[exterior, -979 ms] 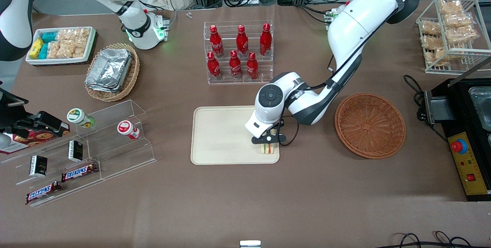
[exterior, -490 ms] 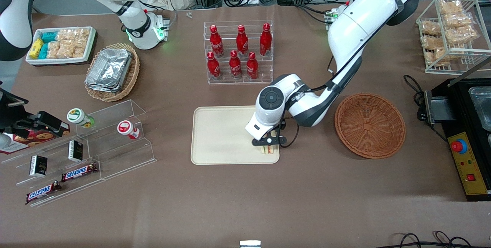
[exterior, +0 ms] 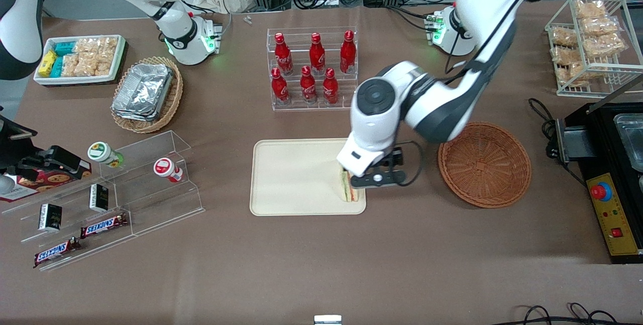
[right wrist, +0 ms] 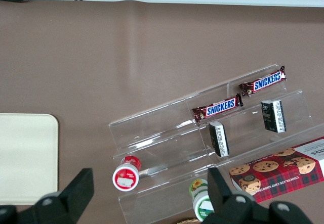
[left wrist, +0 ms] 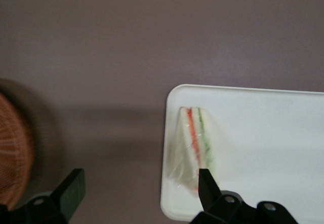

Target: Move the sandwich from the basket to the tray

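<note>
You are looking at the flat cream-beige rectangular tray (exterior: 294,177), with the clear-wrapped triangular wedge sandwich (exterior: 346,190) lying on it at its basket-side edge, directly below your gripper (left wrist: 136,196). The gripper is hovering above it, fingers spread apart and gripping nothing. Beside the gripper, the round reddish-brown woven wicker basket (exterior: 484,164) is sitting empty.

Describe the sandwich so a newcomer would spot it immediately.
Find the flat cream-beige rectangular tray mid-table, near the red bottles. At its corner toward the round reddish-brown wicker basket lies the pale triangular wedge sandwich, just under the open end effector; nothing else is striped green and red-orange.
</note>
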{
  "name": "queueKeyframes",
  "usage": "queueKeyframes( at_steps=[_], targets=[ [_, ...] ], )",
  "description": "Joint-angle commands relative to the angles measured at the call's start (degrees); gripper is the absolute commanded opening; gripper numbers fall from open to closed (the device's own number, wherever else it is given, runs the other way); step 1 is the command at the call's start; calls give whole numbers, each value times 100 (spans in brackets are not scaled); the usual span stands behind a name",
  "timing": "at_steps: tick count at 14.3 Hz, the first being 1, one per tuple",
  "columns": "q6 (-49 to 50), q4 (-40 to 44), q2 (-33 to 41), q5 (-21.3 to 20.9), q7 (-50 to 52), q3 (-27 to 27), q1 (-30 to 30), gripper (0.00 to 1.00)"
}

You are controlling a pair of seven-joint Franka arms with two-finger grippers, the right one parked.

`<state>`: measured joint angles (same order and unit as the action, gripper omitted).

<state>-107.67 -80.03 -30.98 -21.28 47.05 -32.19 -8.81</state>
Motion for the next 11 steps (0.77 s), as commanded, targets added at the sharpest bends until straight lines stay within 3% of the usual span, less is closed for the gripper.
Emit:
queueKeyframes(
  at_steps=[1,5,10,11],
  targets=[
    [307,-285,993,965,-1160,-59,905,99],
    [870,-294,1496,967,-1391,-33,1399,99],
    [1494,-233,2130,1318,-3031,10,2330,99],
    [1617,-233,2157,1389,-3557,350,2279,99]
  ],
)
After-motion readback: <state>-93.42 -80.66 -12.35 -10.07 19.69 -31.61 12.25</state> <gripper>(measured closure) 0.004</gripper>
